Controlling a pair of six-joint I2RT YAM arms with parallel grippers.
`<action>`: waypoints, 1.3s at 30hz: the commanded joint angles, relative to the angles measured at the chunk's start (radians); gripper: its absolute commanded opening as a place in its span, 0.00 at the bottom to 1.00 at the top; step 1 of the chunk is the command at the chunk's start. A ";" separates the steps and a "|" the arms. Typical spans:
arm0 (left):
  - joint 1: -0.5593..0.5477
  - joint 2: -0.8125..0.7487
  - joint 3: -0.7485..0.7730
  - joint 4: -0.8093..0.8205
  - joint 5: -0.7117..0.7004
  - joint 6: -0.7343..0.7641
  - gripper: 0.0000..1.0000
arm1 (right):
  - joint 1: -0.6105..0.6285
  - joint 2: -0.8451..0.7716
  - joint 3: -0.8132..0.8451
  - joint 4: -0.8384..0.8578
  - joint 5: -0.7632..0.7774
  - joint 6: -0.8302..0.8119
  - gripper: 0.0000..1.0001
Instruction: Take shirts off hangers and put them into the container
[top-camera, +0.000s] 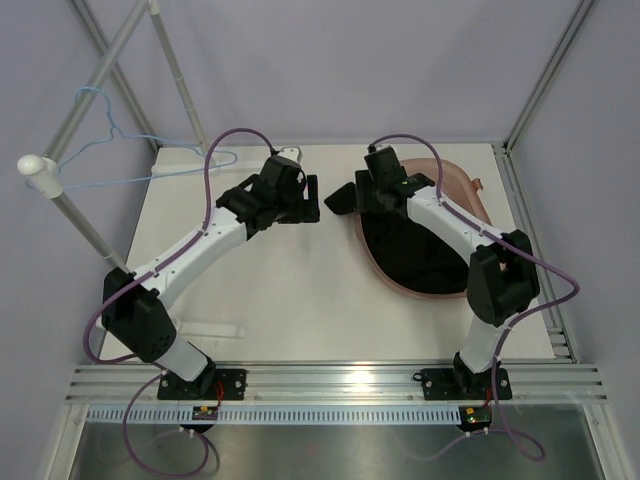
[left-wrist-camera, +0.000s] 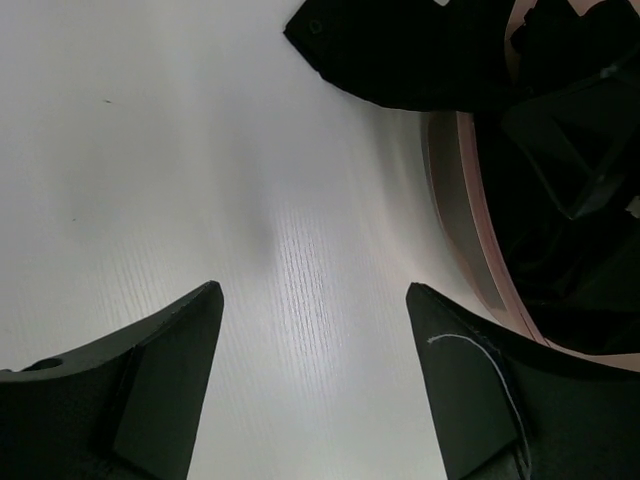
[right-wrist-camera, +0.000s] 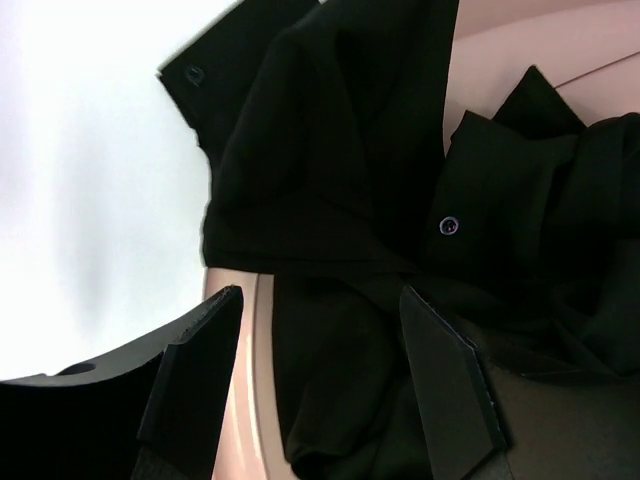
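Note:
The black shirt (top-camera: 415, 250) lies bunched inside the pink container (top-camera: 470, 180) at the right of the table. One buttoned flap (right-wrist-camera: 250, 90) spills over the container's left rim (right-wrist-camera: 245, 400) onto the white table. My right gripper (right-wrist-camera: 320, 292) hovers over that rim, open, with shirt fabric below its fingers. A short way left of it, my left gripper (top-camera: 305, 198) is open over bare table, nothing between its fingers (left-wrist-camera: 170, 350). The light-blue wire hanger (top-camera: 120, 135) hangs bare on the rack at the far left.
Grey rack poles (top-camera: 85, 225) with a white cap (top-camera: 38, 168) rise over the table's left edge. A frame post (top-camera: 545, 80) stands at the back right. A small white strip (top-camera: 215, 328) lies near the front of the table.

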 joint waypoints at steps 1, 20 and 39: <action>0.003 -0.048 -0.017 0.061 0.035 -0.001 0.80 | -0.001 0.040 0.051 0.016 0.056 -0.037 0.73; 0.003 -0.099 -0.062 0.086 0.060 0.021 0.80 | -0.020 0.236 0.205 0.062 0.148 -0.103 0.41; 0.003 -0.104 -0.131 0.128 0.060 -0.017 0.80 | -0.015 -0.149 0.117 0.019 0.148 -0.098 0.00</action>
